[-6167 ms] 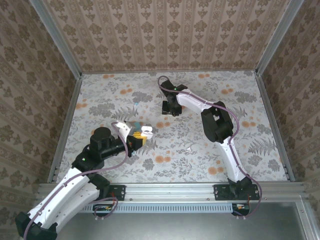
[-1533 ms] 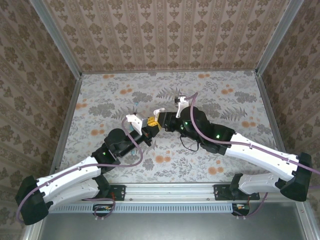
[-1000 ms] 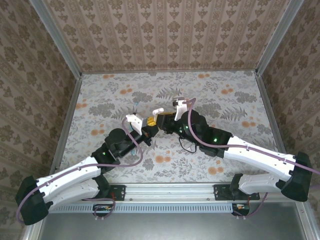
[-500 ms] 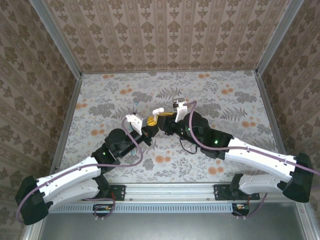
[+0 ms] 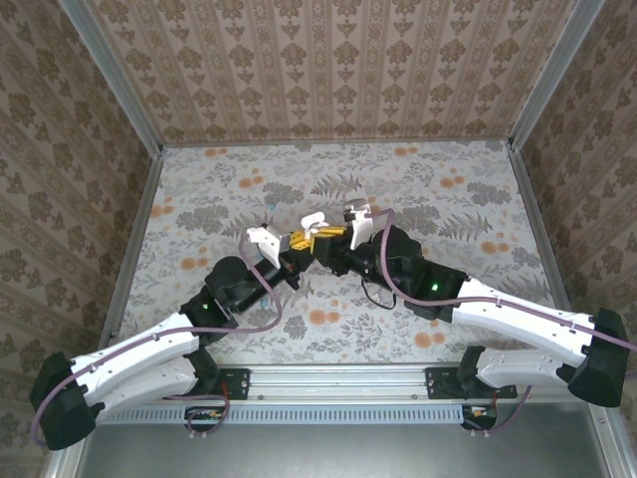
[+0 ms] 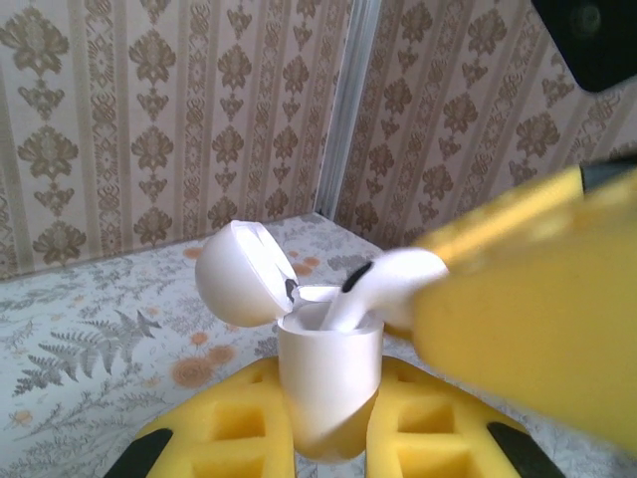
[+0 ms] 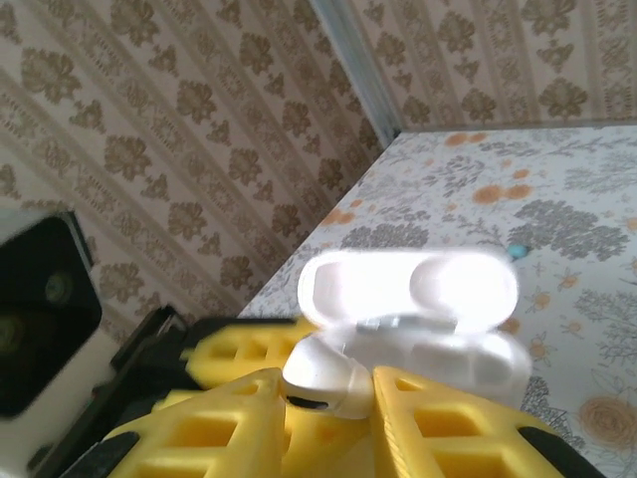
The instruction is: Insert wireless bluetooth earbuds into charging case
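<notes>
Broadly, the job looks to be in its middle, with one bud going in and none visibly seated; over the flowered table (image 5: 478, 289) the left arm (image 5: 149, 349) and right arm (image 5: 498, 309) meet nose to nose above the middle of the surface; the left gripper (image 6: 326, 438) is clamped on the lower body of the white charging case (image 6: 323, 383), holding it upright off the table with its lid (image 6: 244, 274) flipped back and open; the right gripper (image 7: 323, 418) is closed on a white earbud (image 7: 323, 378), pinched between its yellow pads (image 7: 229, 418) right at the case's mouth; from the left wrist the bud's stem has entered the case's opening while its rounded head sits above the rim, tilted toward the right gripper, so I judge it partly inserted and not yet pushed home; what remains, as I read it, is to press this bud down, let go, and fetch the others; whether the case's second well is filled I cannot tell; a small teal speck (image 7: 515, 253) lies on the table well beyond the case, possibly another bud, though it is too small to be sure.
</notes>
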Motion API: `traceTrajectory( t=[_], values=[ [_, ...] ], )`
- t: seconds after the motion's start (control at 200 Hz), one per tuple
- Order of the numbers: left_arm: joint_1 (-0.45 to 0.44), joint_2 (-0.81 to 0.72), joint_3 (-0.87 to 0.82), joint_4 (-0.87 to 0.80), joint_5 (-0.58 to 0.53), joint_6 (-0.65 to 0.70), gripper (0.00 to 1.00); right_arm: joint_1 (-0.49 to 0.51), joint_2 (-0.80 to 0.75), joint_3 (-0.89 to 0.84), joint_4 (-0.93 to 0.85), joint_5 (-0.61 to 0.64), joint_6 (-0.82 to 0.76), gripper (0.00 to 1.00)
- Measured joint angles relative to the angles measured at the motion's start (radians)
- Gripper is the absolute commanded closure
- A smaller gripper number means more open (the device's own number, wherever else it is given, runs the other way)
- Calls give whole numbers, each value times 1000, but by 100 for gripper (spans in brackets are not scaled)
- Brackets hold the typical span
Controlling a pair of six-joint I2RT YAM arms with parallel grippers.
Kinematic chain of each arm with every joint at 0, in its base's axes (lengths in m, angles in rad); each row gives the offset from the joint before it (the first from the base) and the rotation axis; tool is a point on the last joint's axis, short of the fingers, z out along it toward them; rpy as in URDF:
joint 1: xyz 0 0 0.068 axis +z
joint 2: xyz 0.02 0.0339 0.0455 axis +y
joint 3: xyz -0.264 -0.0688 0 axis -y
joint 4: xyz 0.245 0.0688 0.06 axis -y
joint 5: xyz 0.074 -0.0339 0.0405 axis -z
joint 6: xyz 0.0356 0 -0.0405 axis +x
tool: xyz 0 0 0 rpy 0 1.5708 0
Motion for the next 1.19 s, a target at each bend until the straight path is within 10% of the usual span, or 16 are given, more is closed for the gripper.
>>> traceTrajectory(
  t=[1.195],
  values=[
    [56, -32, -13, 31, 108, -41, 100, 9, 65, 267, -351, -89, 0, 33]
  ],
)
